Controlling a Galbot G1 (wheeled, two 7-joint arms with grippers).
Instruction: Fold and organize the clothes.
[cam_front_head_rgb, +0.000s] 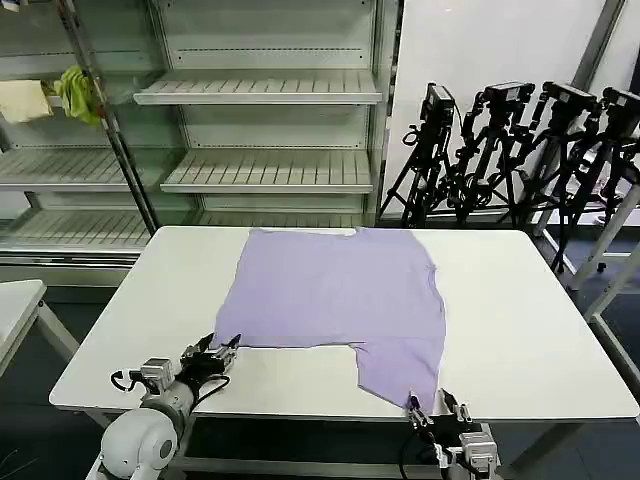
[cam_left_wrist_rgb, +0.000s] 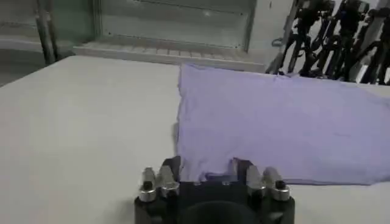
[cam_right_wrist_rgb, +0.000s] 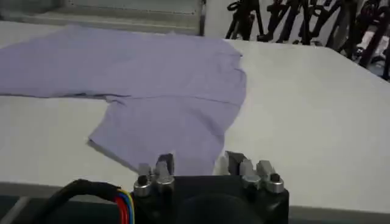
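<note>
1. Currently, a lavender T-shirt lies spread, plain side up, on a white surface, partly folded: its near edge is stepped, with a flap hanging lower toward the robot's right.
2. At the near left corner of the shirt sits the left claw, low on the surface. In the left wrist view its fingers stand apart, with the shirt's edge lying between them, apparently not yet pinched.
3. At the near edge of the surface, the right claw meets the tip of the lower flap. Its fingers are also apart, astride the hem; whether fabric touches them is hard to tell.
4. Judging by this, the step in hand is taking hold of the near hem with both claws before a fold.
5. Next, both claws would need to close on the cloth together, then lift and carry the near edge away toward the far edge, keeping the fabric flat.
</note>
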